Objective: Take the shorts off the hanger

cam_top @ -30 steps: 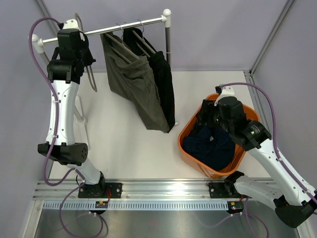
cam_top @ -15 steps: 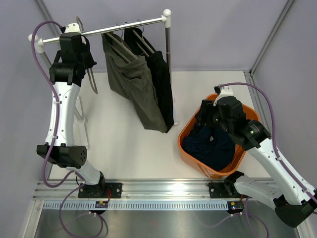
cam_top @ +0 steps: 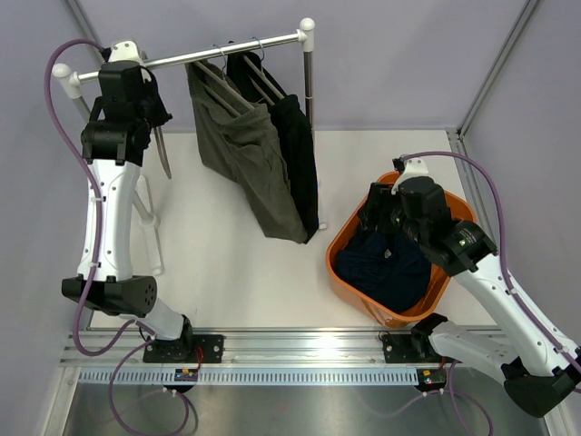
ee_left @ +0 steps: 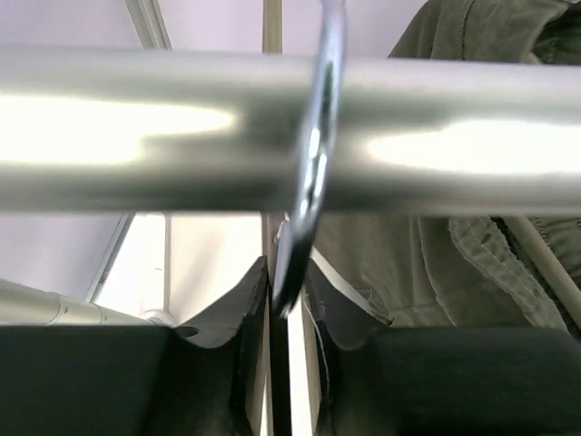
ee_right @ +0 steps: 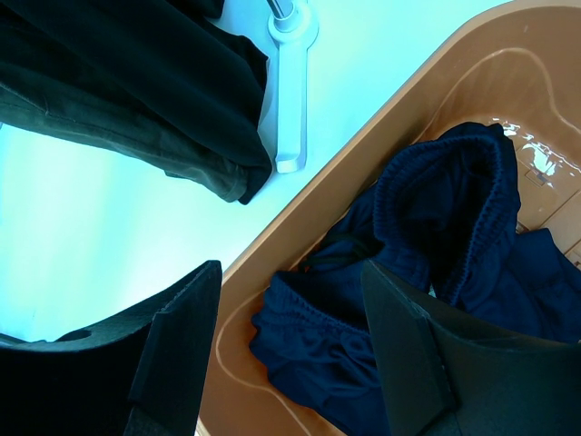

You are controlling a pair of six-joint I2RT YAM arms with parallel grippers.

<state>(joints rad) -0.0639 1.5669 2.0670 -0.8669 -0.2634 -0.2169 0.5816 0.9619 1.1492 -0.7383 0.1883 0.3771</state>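
The olive-grey shorts point(cam_top: 245, 154) and the black shorts point(cam_top: 298, 145) hang on hangers from the metal rail point(cam_top: 227, 47). The navy shorts point(cam_top: 386, 263) lie in the orange basket point(cam_top: 345, 238). My left gripper point(cam_top: 136, 107) is up at the rail's left part, just opening around the metal hook point(ee_left: 310, 173) of an empty hanger point(cam_top: 160, 150). In the left wrist view the hook crosses the rail point(ee_left: 136, 136), with the olive-grey shorts point(ee_left: 436, 263) to the right. My right gripper point(ee_right: 290, 336) is open and empty over the basket point(ee_right: 300, 227), above the navy shorts point(ee_right: 436, 227).
The rack's right post point(cam_top: 310, 86) stands behind the black shorts, and its white foot point(ee_right: 290, 91) lies beside the basket. The rack's left leg point(cam_top: 150, 213) stands by my left arm. Grey walls close in the back and both sides.
My left gripper has shifted a little left and forward along the rail with the empty hanger. The right arm has not moved.
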